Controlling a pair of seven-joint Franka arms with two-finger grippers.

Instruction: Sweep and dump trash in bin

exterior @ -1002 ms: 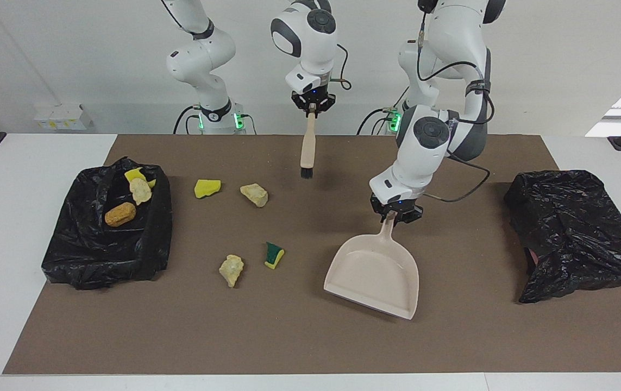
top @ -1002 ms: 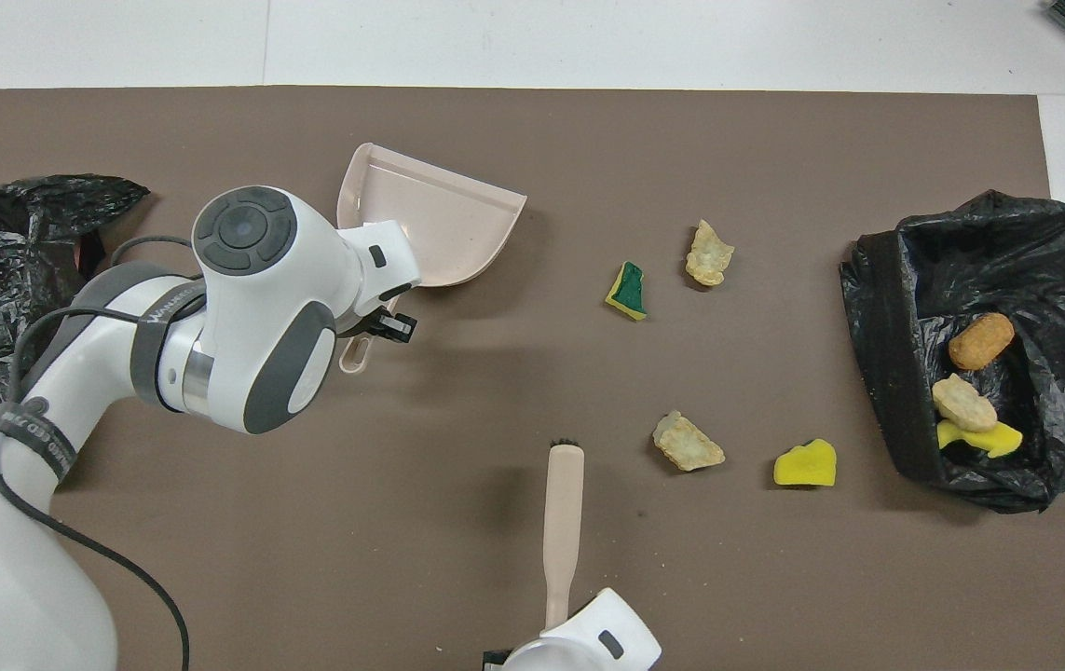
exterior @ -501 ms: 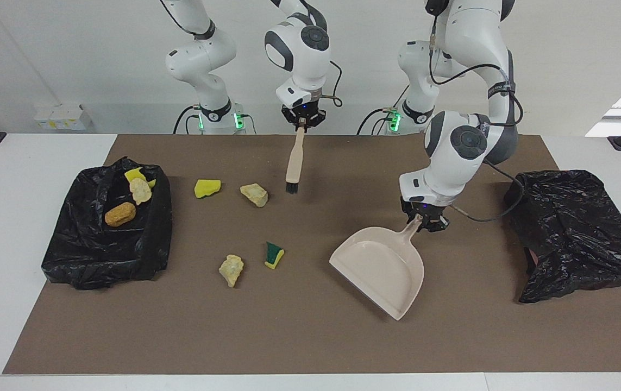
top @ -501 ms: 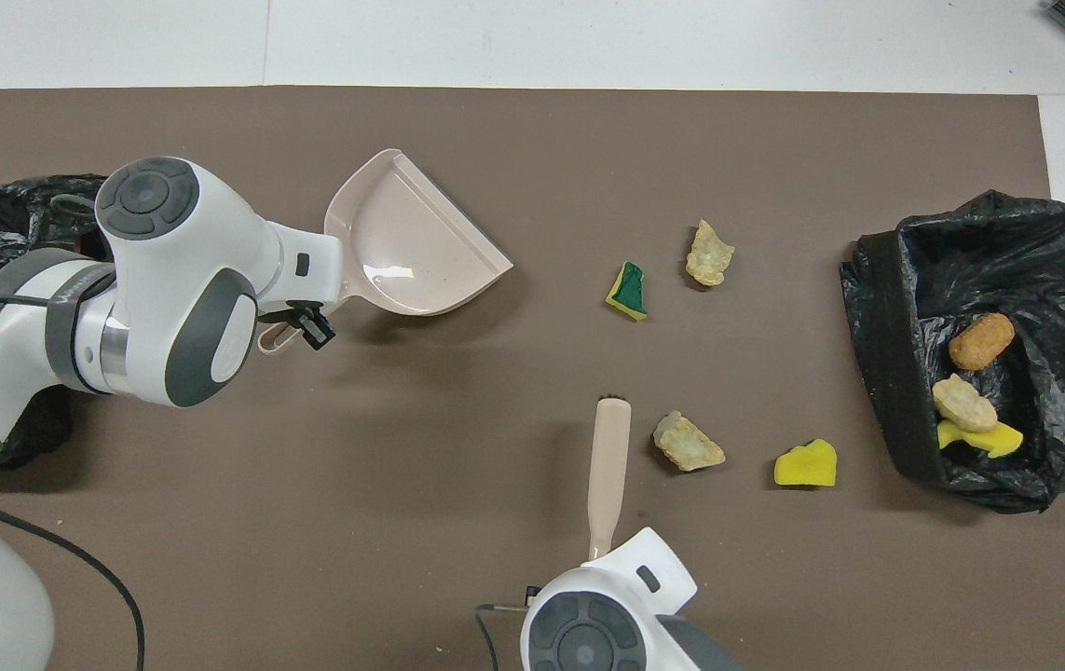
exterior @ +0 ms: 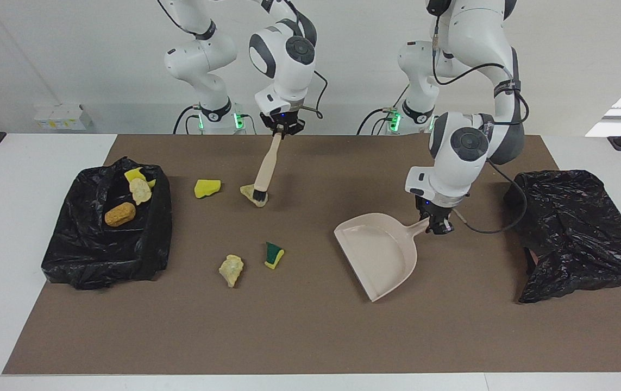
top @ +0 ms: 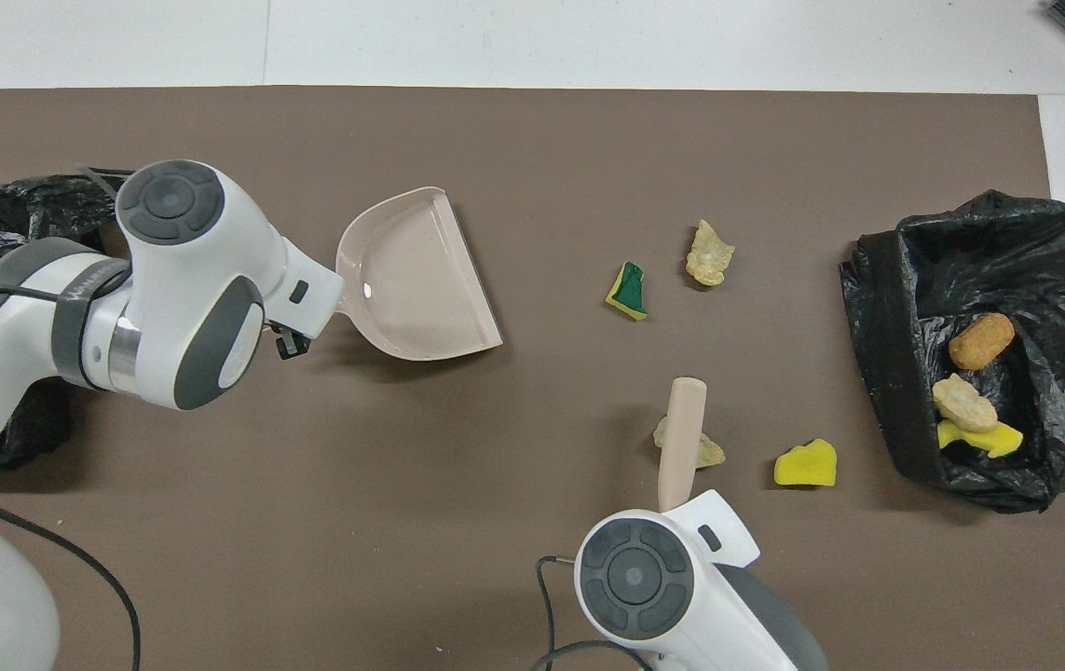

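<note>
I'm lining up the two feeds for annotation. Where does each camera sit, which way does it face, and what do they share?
Facing view: high across the table, looking at the robots; both arms show in part, right gripper holding the brush, left gripper holding the dustpan.
Overhead view: above the robots' end, looking steeply down; wrists and forearms show.
Shared: brush, dustpan, green-and-yellow sponge wedge.

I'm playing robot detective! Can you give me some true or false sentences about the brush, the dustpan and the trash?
1. The right gripper holds the brush. True.
2. The dustpan has trash inside. False: it is empty.
3. Three scraps lie in the black bin. True.
4. The left gripper holds nothing. False: it grips the dustpan's handle.
5. The green-and-yellow sponge wedge is in the bin. False: it lies on the brown mat.
</note>
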